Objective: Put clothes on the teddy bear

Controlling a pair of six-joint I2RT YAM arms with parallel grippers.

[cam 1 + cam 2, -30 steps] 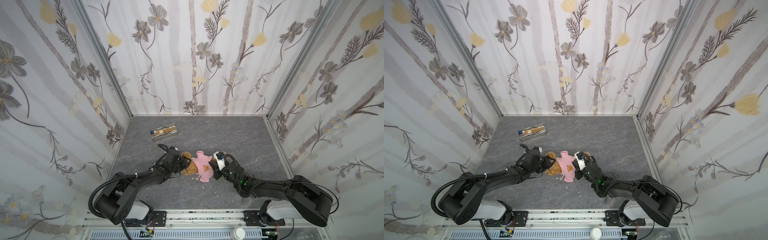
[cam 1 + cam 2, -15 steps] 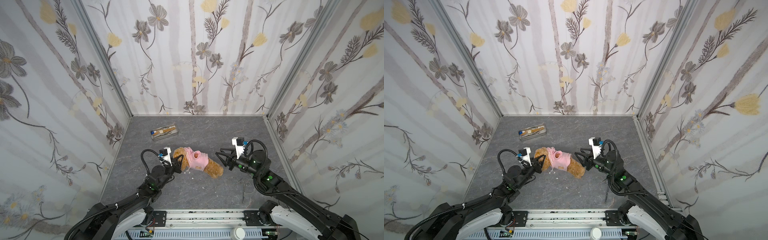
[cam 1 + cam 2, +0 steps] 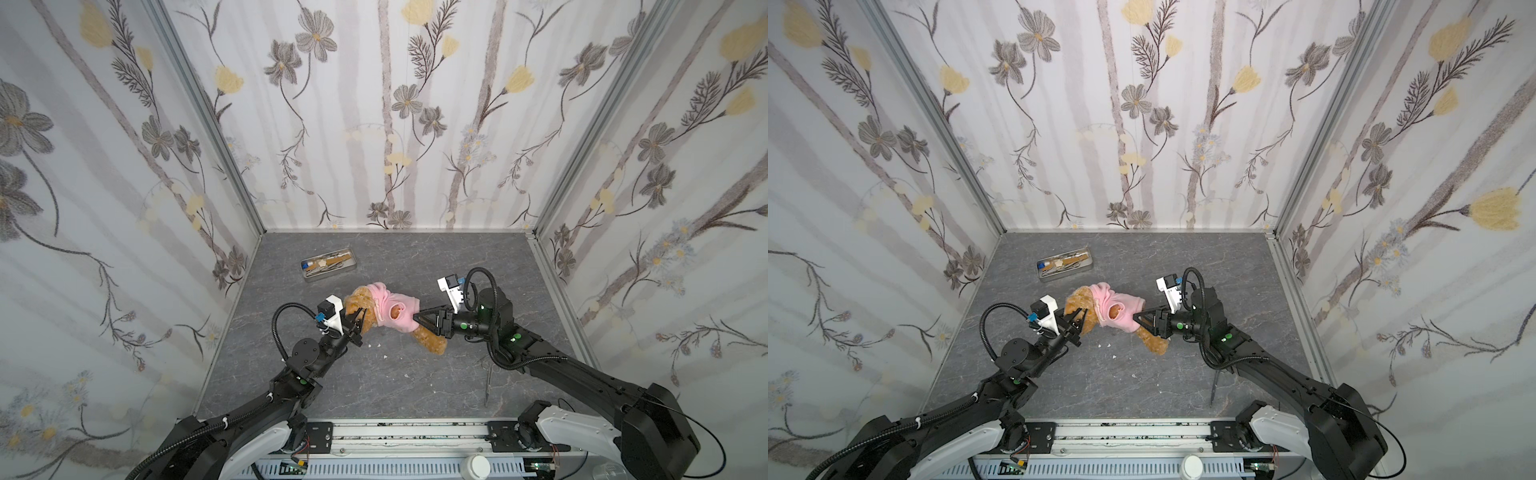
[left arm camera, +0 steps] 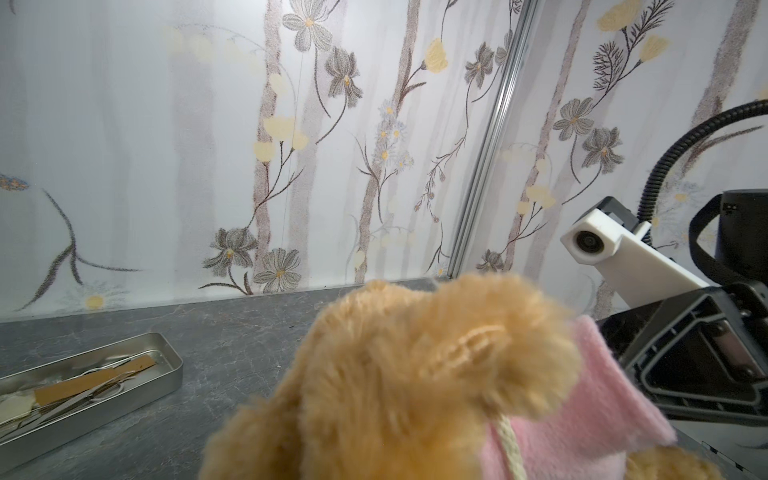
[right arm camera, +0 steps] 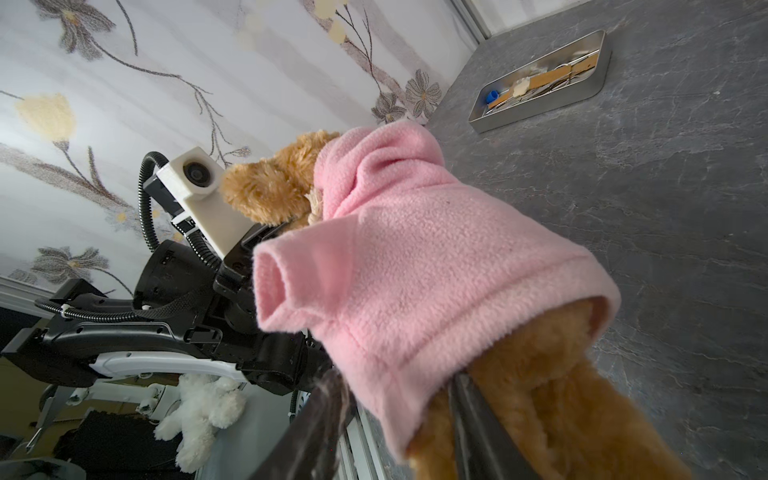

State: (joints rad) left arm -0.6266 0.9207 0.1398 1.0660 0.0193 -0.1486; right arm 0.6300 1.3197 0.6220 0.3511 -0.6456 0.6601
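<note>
I read no text, label, brand or number anywhere in my views. The pink shirt [image 3: 409, 309] on the teddy bear [image 3: 430, 341] shows me no legible lettering, and pale marks on the right arm's black housing [image 4: 748, 232] are too small to read.

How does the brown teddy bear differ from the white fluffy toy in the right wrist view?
The teddy bear is golden-brown; the white fluffy toy is white. The teddy bear wears a pink shirt; the white fluffy toy looks bare. The teddy bear is between the left claw and right claw; the white fluffy toy lies alone. Both are plush.
</note>
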